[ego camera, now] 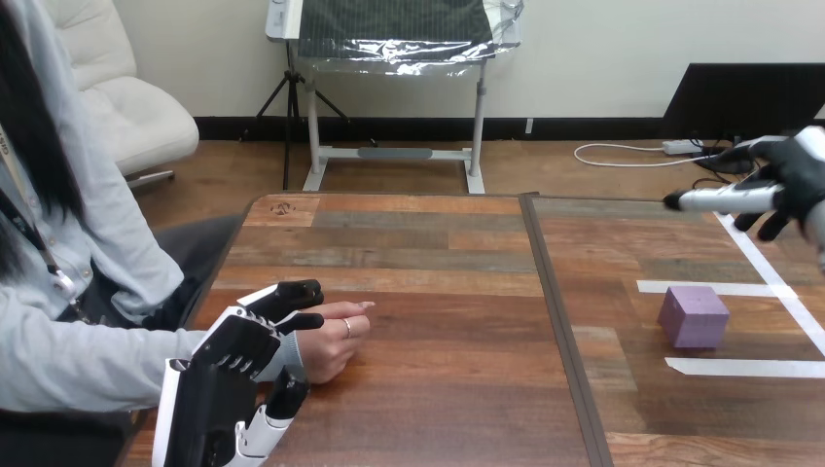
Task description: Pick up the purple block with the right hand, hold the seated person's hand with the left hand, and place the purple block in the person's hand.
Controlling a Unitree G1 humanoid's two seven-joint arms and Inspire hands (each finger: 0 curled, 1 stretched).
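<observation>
The purple block (693, 316) sits on the right half of the wooden table (438, 292), between white tape lines. My right hand (790, 175) hangs open in the air above and behind it, well apart from it, one finger stretched to the left. At the lower left my left hand (233, 355) hovers clear of the person's hand (333, 342), which rests loosely curled on the table. My fingers (290, 294) and thumb (284, 394) do not touch it.
White tape strips (744, 367) mark a box around the block near the table's right edge. A dark seam (555, 321) splits the tabletop down the middle. The person sits at the left side, with a sleeve (88, 355) reaching in.
</observation>
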